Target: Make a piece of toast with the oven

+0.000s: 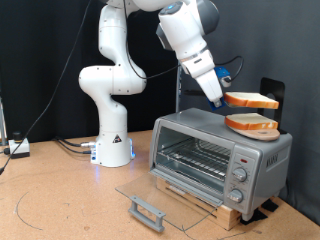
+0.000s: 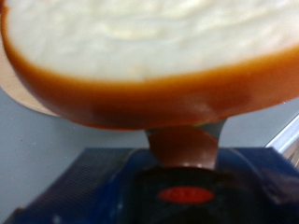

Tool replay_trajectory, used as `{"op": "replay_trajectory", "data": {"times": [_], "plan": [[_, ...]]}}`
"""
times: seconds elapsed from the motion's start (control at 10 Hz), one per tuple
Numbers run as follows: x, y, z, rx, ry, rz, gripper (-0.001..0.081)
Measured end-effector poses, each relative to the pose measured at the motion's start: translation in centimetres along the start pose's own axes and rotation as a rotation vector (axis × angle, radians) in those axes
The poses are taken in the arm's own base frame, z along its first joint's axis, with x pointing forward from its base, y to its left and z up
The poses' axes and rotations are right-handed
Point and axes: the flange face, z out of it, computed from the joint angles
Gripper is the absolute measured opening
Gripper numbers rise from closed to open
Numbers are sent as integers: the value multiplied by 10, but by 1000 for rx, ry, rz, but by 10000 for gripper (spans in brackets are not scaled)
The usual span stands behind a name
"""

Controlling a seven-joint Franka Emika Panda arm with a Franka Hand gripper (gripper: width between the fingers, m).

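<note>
So the exterior view gives you the whole setup: white arm bent over from its base at the exterior view's left, reaching down at a slant toward the top of the oven. The gripper is clamped on a spatula with the piece of toast on its blade, holding it flat in the air just above a second slice that's lying on the oven's roof. The two aren't touching as far as I can see.

The oven door is dropped open, glass panel lying flat out front with its handle, and you can see the wire rack inside. The knobs sit on the panel at the exterior view's right. The whole thing sits on a wooden board.

The wrist view shows none of that. It's basically filled by the held slice: pale cream, soft-looking face, smooth orange-brown crust curving round. The spatula's metal blade pokes out under the crust, and behind it is blurry dark blue with a red mark.
</note>
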Motion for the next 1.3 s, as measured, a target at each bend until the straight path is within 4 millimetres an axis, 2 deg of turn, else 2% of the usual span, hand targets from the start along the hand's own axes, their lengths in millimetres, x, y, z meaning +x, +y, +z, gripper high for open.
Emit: {"op": "replay_trajectory", "data": {"times": [0.2,0.3,0.6,1.3], "plan": [[-1,3,0,-2,2,2,413],[-3,11,-5,-2,13,-1,413],[-14,53,-32,4,27,14,413],[-68,138,-94,19,-14,27,413]]}}
